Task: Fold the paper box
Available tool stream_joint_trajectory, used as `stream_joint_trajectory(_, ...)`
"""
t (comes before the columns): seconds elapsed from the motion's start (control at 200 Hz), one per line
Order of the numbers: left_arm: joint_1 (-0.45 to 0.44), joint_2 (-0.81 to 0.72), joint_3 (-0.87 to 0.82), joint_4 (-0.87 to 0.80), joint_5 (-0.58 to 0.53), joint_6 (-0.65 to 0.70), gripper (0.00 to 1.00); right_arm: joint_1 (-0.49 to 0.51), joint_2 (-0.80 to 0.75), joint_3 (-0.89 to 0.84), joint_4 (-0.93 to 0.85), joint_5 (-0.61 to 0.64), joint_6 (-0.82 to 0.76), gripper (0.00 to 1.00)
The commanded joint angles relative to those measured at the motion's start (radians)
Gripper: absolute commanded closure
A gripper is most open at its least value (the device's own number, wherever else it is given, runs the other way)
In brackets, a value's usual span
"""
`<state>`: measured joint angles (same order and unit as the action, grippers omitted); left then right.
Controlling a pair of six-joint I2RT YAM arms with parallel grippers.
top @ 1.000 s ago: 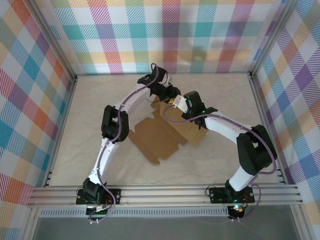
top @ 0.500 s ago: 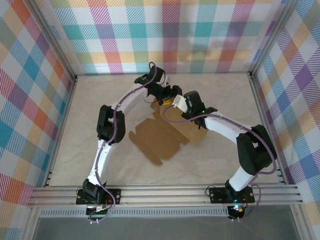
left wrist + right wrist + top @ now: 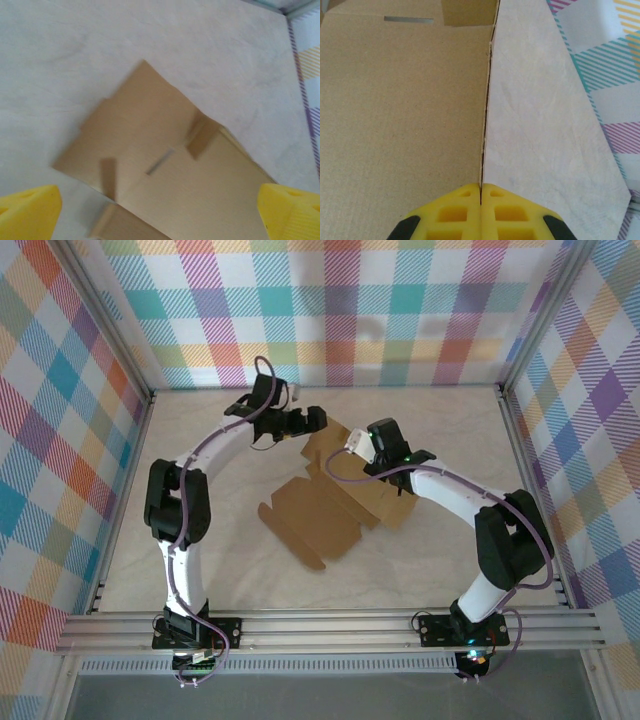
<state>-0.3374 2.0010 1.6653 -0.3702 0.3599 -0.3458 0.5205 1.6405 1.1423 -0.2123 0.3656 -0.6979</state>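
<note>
Near the middle of the table in the overhead view: the paper box, a brown die-cut sheet lying mostly flat, flaps spread toward the lower left. Right part of it hidden under the right arm, which arches in from the lower right. Clamped on the sheet's far edge, just above frame centre: the right end effector. From the right wrist, the same end effector at bottom centre, pressed together with the thin cardboard edge running straight into the seam. Cardboard on the left there, bare table on the right, a narrow slot at upper left. Just left of it overhead, above the sheet's upper-left corner: the left end effector, spread wide. From the left wrist, yellow fingers in the two bottom corners, blurred cardboard below and between. Plaid walls on three sides.
</note>
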Motion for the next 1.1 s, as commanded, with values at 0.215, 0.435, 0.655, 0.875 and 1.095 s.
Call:
stream_joint_trajectory(0.215,0.071,-0.018,-0.105,0.190,-0.046,0.038,0.00,-0.003,-0.048,-0.012,0.050,0.095,-0.068,1.00)
stream_joint_trajectory(0.435,0.111,-0.010,-0.136,0.217,-0.031,-0.004,0.00,0.029,-0.053,-0.092,0.277,0.207,-0.206,1.00)
stream_joint_trajectory(0.655,0.121,-0.040,-0.182,0.233,-0.047,0.035,0.00,0.083,-0.058,-0.175,0.518,0.299,-0.370,1.00)
stream_joint_trajectory(0.875,0.143,-0.053,-0.233,0.259,-0.070,0.017,0.00,0.126,-0.044,-0.262,0.719,0.356,-0.539,1.00)
stream_joint_trajectory(1.095,0.170,-0.071,-0.270,0.275,-0.073,0.004,0.00,0.166,-0.016,-0.331,0.920,0.417,-0.659,1.00)
